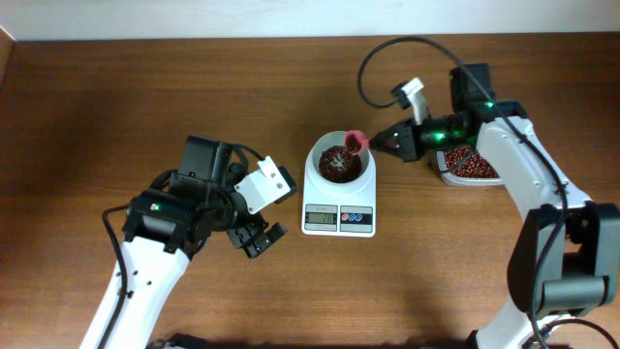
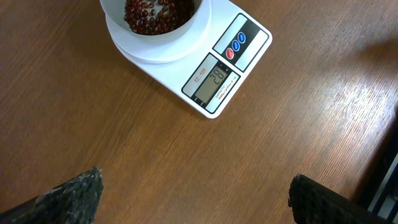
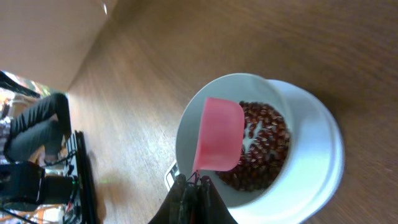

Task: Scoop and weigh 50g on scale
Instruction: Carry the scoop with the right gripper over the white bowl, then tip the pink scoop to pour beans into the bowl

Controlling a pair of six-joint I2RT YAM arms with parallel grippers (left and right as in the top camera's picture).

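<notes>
The white scale stands mid-table, and its round white bowl holds dark red beans. A pink scoop hangs tilted over the bowl's far right rim. My right gripper is shut on the scoop's handle. In the right wrist view the scoop covers part of the beans, just beyond that gripper. My left gripper stands open left of the scale, empty. Its wrist view shows the scale ahead of the wide-apart fingertips.
A clear tub of red beans sits on the right, partly under the right arm. A black cable loops above the bowl at the back. Bare wooden tabletop surrounds the scale.
</notes>
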